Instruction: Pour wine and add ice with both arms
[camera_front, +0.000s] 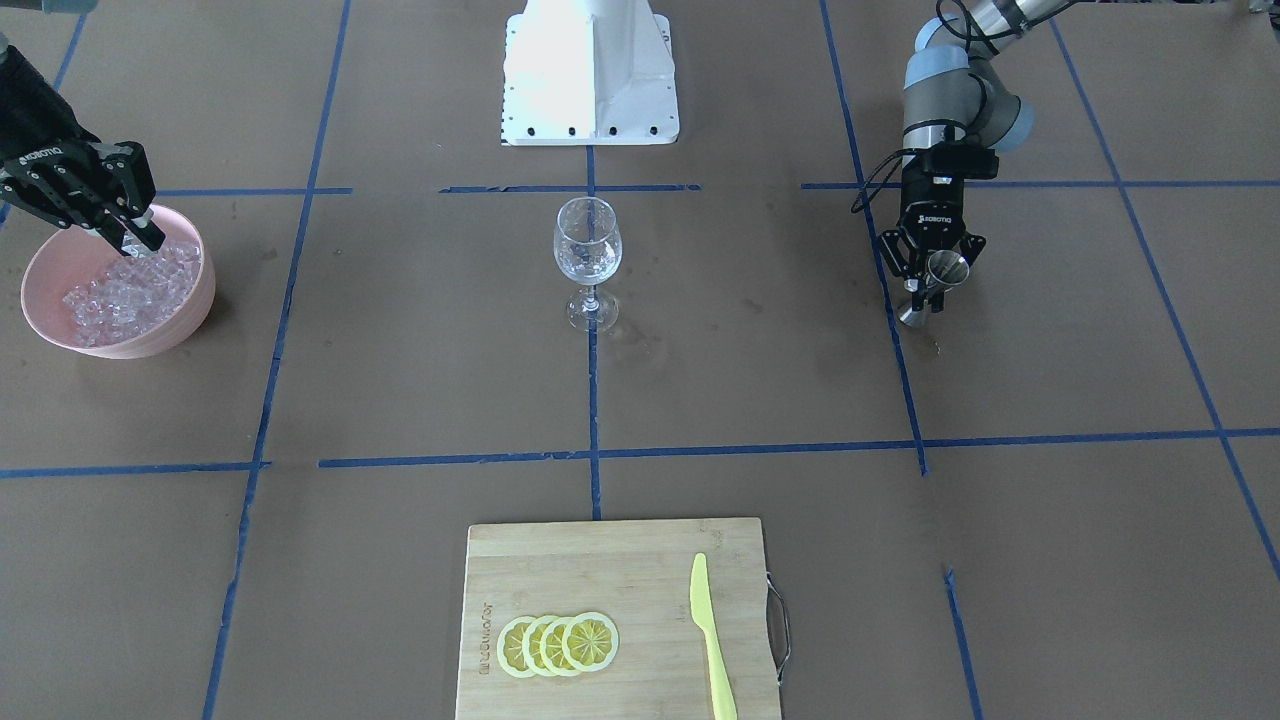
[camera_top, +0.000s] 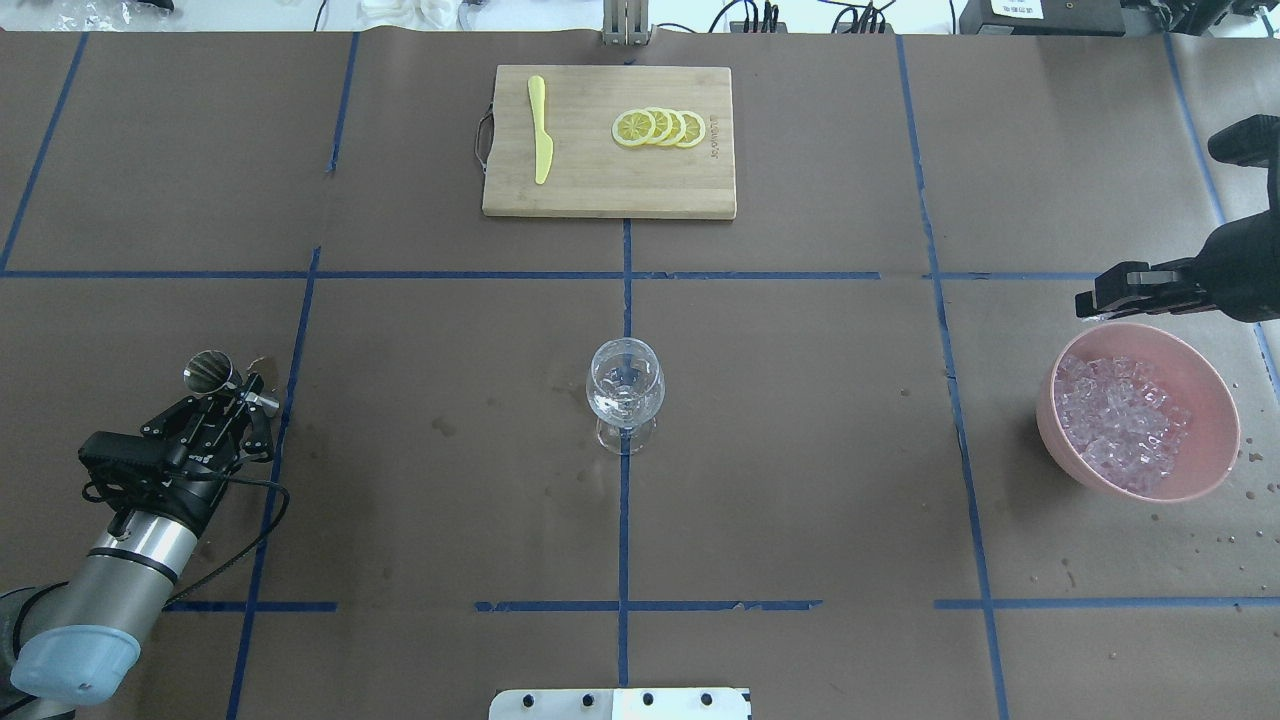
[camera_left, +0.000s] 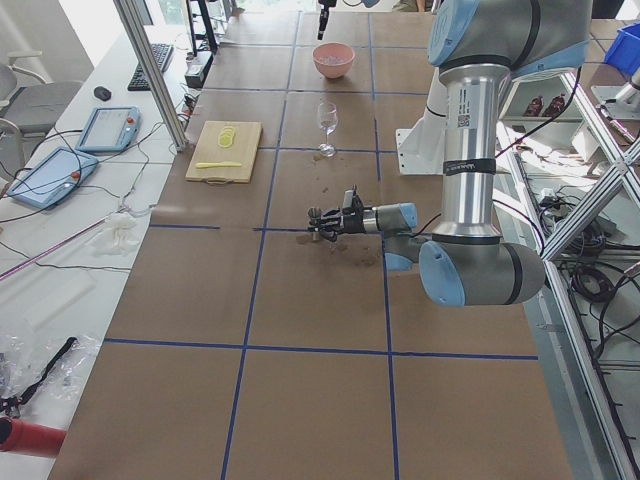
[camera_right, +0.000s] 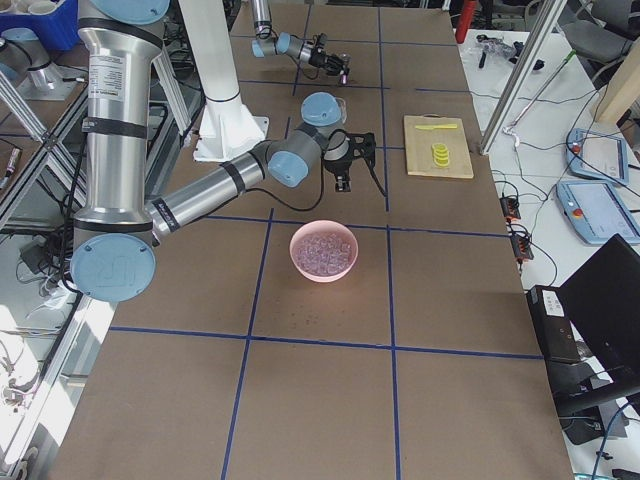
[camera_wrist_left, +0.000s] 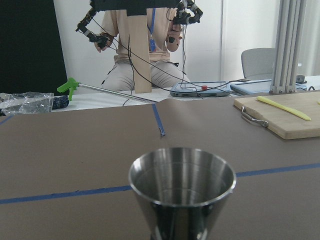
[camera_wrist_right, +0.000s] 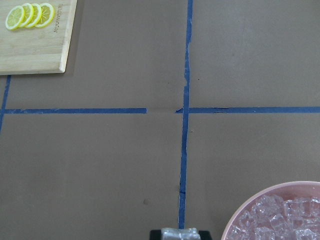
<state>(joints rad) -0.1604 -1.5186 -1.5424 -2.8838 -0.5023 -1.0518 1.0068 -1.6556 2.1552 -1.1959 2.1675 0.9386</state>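
Observation:
My left gripper is shut on a steel jigger and holds it upright, low over the table at my left side. The jigger's cup shows in the lower middle of the left wrist view; I cannot make out wine in it. A clear wine glass stands at the table's middle, with something glinting in its bowl. My right gripper hangs over the far rim of a pink bowl heaped with ice. Its fingertips pinch a clear ice cube.
A wooden cutting board at the far side carries lemon slices and a yellow plastic knife. The white pedestal stands at the robot's edge. Blue tape lines cross the brown table. An operator sits beyond the table in the left wrist view.

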